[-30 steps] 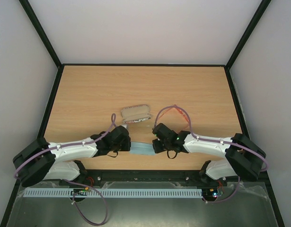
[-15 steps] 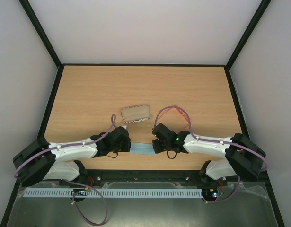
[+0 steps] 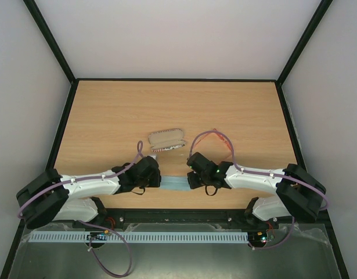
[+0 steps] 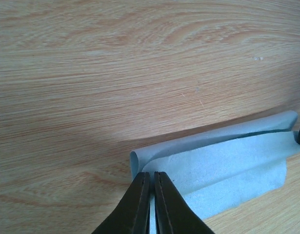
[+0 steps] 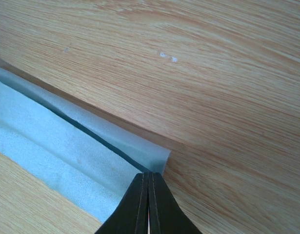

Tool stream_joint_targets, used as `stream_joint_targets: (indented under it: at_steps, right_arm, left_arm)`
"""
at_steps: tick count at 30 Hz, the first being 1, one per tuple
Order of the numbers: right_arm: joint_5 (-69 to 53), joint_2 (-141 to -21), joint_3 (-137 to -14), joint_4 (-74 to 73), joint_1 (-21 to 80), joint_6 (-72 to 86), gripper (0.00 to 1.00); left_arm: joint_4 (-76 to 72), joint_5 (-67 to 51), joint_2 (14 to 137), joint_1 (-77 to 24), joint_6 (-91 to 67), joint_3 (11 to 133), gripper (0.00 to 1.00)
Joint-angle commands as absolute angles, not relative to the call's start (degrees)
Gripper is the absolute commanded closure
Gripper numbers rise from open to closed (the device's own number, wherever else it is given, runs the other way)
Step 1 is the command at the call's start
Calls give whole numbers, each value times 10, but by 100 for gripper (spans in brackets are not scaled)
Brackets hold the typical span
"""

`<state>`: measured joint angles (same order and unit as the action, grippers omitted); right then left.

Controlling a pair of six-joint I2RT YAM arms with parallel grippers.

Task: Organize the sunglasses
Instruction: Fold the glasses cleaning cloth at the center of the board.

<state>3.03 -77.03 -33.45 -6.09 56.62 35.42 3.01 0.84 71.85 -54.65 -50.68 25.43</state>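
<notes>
**Both of my grippers on the cloth; glasses far and right of them**

My left gripper [image 4: 149,176] sits low over the pale wood-grain table [image 3: 108,110]. Its black fingers are drawn together to a hairline slit, pinched on the left end of the folded, soft light blue cloth [image 4: 223,165]. The cloth lies as a narrow band with its long axis left to right, its fold on the far side, spanning the gap between my two wrists at the near edge.

Straight far from that gap, a little to the left, lies the oblong case [image 3: 166,139], open, with its beige lining up. Its long axis also runs left to right, the right end tipped slightly far.

My right gripper [image 5: 149,175] has its fingers pressed flat together on the right corner of the cloth, where the fold ends.

Far of my right wrist, beside the case's right end, I make out a thin red-orange arc. I take it for the slim, translucent red-orange sunglasses [image 3: 212,134]. It runs together with the purple cable loop [image 3: 230,152] there, so I cannot trace the frame or say whether the temples are folded.

As I judge it, the glasses lie far and slightly right of my right gripper, which is clearly the nearer one. Their length runs roughly left to right. Both grippers are occupied with the cloth, so neither can reach for them yet.
</notes>
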Motion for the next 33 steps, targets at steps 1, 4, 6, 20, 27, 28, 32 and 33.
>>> stream_joint_targets:
  at_steps: [1,4,6,20,27,28,32,33]
  right_arm:
    - [30,-771,-327,-75,570,357,98]
    - [29,-767,-327,-75,570,357,97]
    - [26,-767,-326,-75,570,356,97]
    - [19,-763,-318,-63,580,362,99]
    - [16,-759,-318,-60,585,361,99]
    - [15,-759,-318,-60,587,362,99]
    - [12,-759,-318,-56,595,361,99]
    - [12,-759,-318,-54,599,362,99]
  left_arm:
    - [31,10,720,-554,-514,246,92]
    - [32,10,716,-555,-516,241,92]
    - [32,12,715,-555,-517,241,91]
    - [42,21,699,-555,-523,241,91]
    - [53,26,683,-555,-525,241,92]
    - [54,26,682,-555,-525,242,92]
    - [52,26,680,-555,-527,239,92]
    - [53,25,679,-555,-528,238,92]
